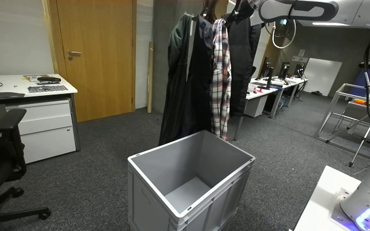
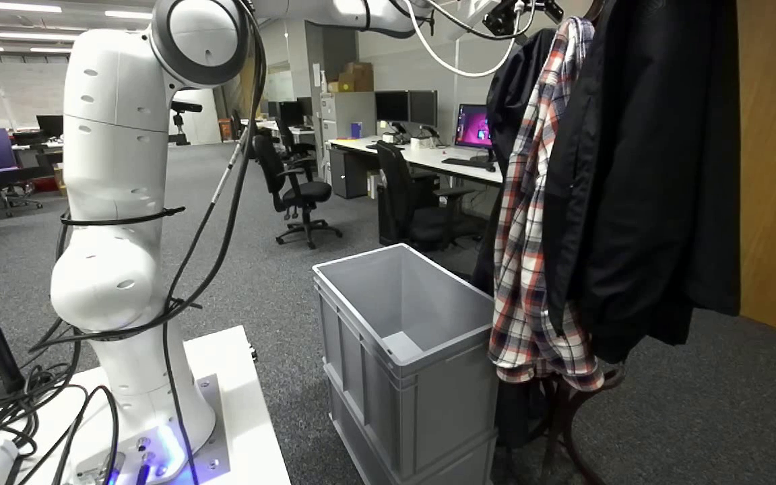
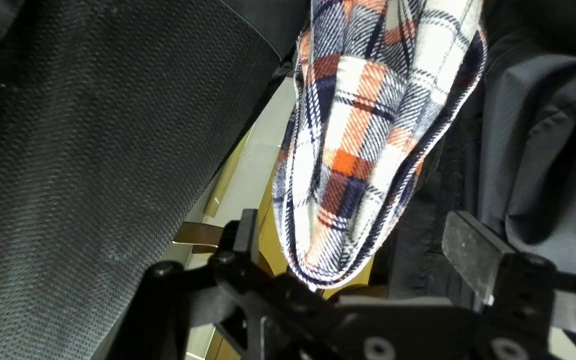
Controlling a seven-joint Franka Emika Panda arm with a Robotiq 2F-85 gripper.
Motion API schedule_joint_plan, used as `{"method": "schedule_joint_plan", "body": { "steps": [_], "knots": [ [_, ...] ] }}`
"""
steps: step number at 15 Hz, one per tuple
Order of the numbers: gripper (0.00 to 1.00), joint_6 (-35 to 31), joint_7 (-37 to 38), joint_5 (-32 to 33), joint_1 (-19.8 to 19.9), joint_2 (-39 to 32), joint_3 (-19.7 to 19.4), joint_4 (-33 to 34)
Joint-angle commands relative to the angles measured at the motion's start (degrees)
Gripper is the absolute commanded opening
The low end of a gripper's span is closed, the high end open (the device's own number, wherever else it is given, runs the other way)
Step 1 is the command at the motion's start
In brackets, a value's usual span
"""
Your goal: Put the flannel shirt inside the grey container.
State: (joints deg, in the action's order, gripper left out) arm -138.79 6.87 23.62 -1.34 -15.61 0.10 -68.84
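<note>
The flannel shirt (image 1: 221,77), checked red, white and dark, hangs from a coat stand among dark garments; it also hangs in an exterior view (image 2: 529,222). The grey container (image 1: 154,202) stands on the floor below, open at the top, with its bare bottom showing; it also shows in an exterior view (image 2: 445,411). My gripper (image 3: 359,241) is open at the top of the shirt. In the wrist view the rounded collar end of the shirt (image 3: 350,165) lies between the spread fingers, nearer the left finger, apart from both pads. In an exterior view the gripper (image 1: 234,17) is partly hidden.
A black jacket (image 2: 651,168) and another dark garment (image 1: 244,64) hang close on both sides of the shirt. The curved stand foot (image 2: 566,431) is beside the container. A white drawer cabinet (image 1: 48,128), a desk and an office chair (image 1: 5,150) stand farther off.
</note>
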Motion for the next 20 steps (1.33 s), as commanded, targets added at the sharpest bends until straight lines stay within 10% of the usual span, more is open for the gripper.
{"method": "schedule_joint_plan", "body": {
  "steps": [1, 20],
  "knots": [
    [1.0, -7.7, 2.0, 0.2, 0.8, 3.1, -0.5, -7.1],
    [1.0, -24.0, 5.5, 2.4, 0.1, 2.2, -3.9, -14.4]
  ]
}}
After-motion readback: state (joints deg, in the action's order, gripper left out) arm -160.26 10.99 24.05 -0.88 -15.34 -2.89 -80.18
